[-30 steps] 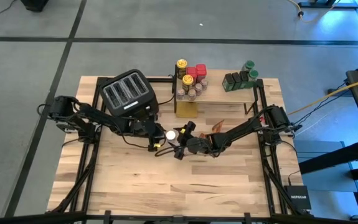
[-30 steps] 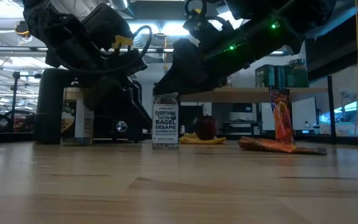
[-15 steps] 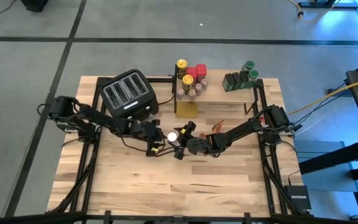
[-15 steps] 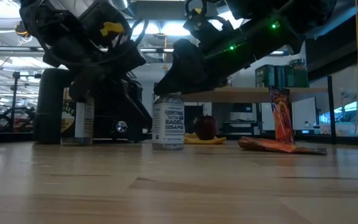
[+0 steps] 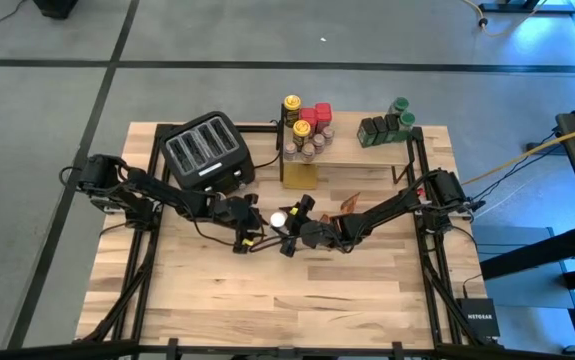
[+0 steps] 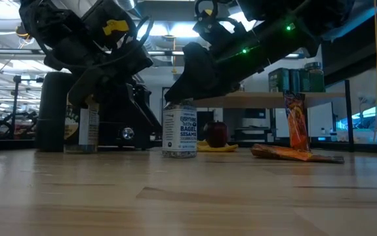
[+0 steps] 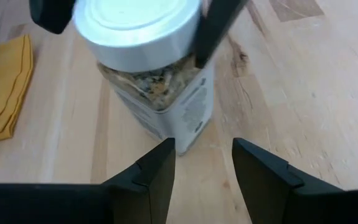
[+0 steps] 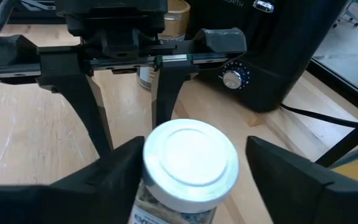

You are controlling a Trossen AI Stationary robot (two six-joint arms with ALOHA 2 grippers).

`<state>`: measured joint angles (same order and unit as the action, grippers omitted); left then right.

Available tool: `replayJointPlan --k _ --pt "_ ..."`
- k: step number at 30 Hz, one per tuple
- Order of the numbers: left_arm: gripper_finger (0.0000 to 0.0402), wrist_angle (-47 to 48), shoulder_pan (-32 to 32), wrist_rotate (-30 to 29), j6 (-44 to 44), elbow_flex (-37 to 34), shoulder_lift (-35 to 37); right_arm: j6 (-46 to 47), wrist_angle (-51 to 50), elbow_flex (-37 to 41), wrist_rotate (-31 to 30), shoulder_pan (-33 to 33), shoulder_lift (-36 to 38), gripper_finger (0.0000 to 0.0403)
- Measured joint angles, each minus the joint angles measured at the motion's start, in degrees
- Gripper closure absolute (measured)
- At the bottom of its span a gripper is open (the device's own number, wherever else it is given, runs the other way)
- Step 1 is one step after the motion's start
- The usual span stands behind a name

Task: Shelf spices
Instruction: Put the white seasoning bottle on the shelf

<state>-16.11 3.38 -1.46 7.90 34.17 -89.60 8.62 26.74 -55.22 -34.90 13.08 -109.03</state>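
Observation:
A clear seasoning jar with a white lid [image 5: 279,217] stands upright on the table in front of the toaster; it also shows in the low view [image 6: 179,131]. My right gripper [image 8: 191,186] comes from the table's right and is part open around it. My left gripper [image 7: 203,162] is open and empty just left of the jar, fingers pointing at its lower side without touching. The shelf [image 5: 352,152] at the far side carries several jars with yellow, red and green lids. Foil packets [image 6: 296,134] lie in front of the shelf's right part. My right gripper has the jar's white lid [image 7: 194,46] loosely between its two fingers, one finger [image 7: 219,22] on each side. The fingers slant down from the table's right. The jar stands upright with its base [image 6: 179,154] on the table.
The black toaster [image 5: 207,150] stands at the far left, with a tan-lidded jar [image 6: 80,128] beside it. A yellow cloth [image 7: 4,87] and a dark red apple [image 6: 216,133] lie under the shelf. Bare wood stretches toward the near edge.
My left gripper has shifted a little toward the table's near edge. The jar has turned about on its base and slid a little toward the right, staying upright on the table under my right gripper.

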Motion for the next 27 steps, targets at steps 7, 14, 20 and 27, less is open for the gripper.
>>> replayJointPlan --k 7,14,20,27 --pt "0.0249 0.1 0.0 0.0 -0.2 0.0 0.0 0.1 -0.3 0.0 1.4 -0.1 0.0 0.018" --pt "0.0249 0.1 0.0 0.0 -0.4 0.0 0.0 3.4 -1.6 -0.1 3.1 -0.9 0.0 0.0161" --pt "0.0249 0.2 0.0 0.0 -0.4 0.0 0.0 3.6 -2.5 -0.1 4.2 -1.2 0.0 0.0172" --pt "0.0249 0.6 0.0 0.0 -0.4 0.0 0.0 1.4 -2.5 0.0 1.0 -0.7 0.1 0.0191"
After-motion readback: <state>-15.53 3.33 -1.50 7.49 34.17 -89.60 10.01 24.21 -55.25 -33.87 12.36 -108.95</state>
